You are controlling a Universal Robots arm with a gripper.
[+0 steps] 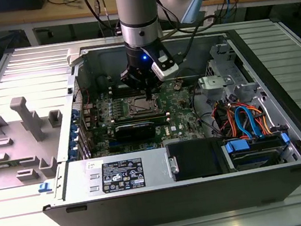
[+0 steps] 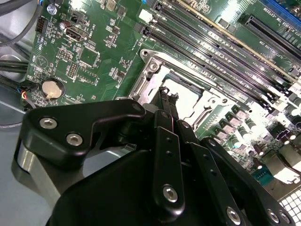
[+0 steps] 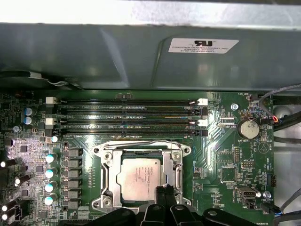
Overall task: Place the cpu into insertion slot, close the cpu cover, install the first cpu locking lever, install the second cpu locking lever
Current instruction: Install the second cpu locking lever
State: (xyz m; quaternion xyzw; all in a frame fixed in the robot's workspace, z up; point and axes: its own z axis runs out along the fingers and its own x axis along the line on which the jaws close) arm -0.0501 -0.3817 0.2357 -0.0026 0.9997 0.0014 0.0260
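Silver-grey cpu [image 3: 141,180] sits flat in the insertion slot [image 3: 107,181], cpu cover [image 3: 176,155] down around it. Gripper [image 3: 165,190] hovers over the socket's edge, fingertips [image 2: 168,96] pinched together, holding nothing, likely positioned to work a locking lever.

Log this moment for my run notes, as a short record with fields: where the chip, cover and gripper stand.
cpu: seated flat in the insertion slot
cpu cover: down around the chip, its face showing through the cut-out
gripper: fingertips close together at the socket's edge, holding nothing
memory slots: beside the socket on the green board
case: open, arm reaching in from above
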